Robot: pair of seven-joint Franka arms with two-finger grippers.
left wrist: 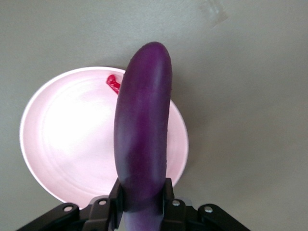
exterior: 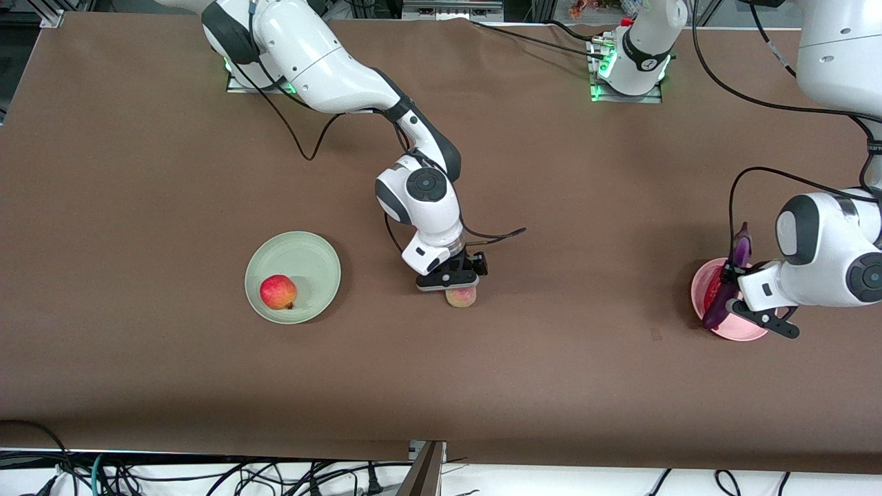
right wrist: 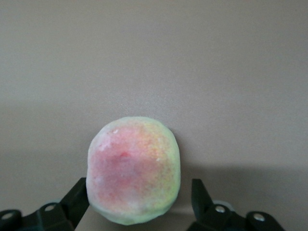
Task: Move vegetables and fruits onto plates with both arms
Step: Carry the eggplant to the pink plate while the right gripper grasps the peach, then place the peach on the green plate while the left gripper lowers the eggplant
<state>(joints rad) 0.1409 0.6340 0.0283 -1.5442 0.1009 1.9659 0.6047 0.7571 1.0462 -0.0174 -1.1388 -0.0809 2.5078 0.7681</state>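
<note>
My left gripper [exterior: 732,282] is shut on the purple eggplant [exterior: 741,248] and holds it over the pale pink plate [exterior: 741,332] at the left arm's end of the table. In the left wrist view the gripper [left wrist: 141,197] clamps the eggplant [left wrist: 142,134] above the plate [left wrist: 67,139]. The red chili [left wrist: 113,84] lies on that plate, mostly hidden by the eggplant. My right gripper [exterior: 458,286] is low over the pale yellow-green blushed fruit [exterior: 462,297] on the table. Its fingers [right wrist: 199,192] stand open on both sides of the fruit [right wrist: 134,168]. The red-and-yellow apple [exterior: 278,291] sits on the mint green plate [exterior: 310,255].
The brown table runs wide between the two plates. The arm bases [exterior: 627,86] stand along the table edge farthest from the front camera. Cables and a metal post [exterior: 427,468] lie past the edge nearest that camera.
</note>
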